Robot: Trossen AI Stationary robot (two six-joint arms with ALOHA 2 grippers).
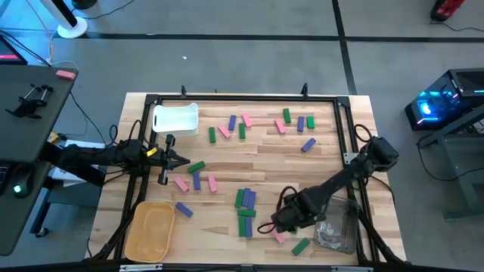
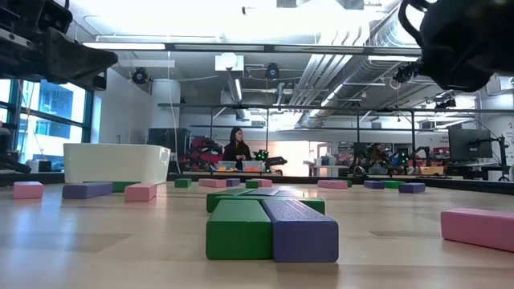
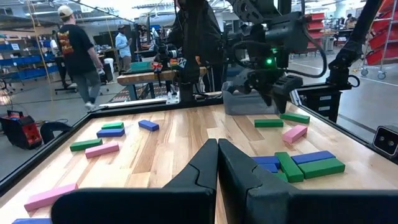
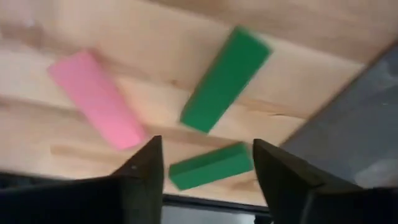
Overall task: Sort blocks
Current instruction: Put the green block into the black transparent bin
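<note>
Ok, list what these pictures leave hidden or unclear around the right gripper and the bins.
- Right gripper, high view: its fingers merge with the dark arm, and the arm covers part of the pink block.
- Clear bin, high view: its contents are too small to tell.
- Green block, right wrist view: blurred, so contact with the fingers is unclear.
- White bin, low view: its wall hides the inside.

Built in matte black throughout: two slim jointed arms with rounded housings at the joints. Fitted on the left claw (image 3: 217, 163) with two smooth wedge-shaped fingers (image 3: 198, 169), dark and unmarked. Carried a yellow tag and looped black cabling near the left wrist. Showed a small green light on the right claw (image 3: 272, 78) and blocky black fingers (image 4: 147, 168).
</note>
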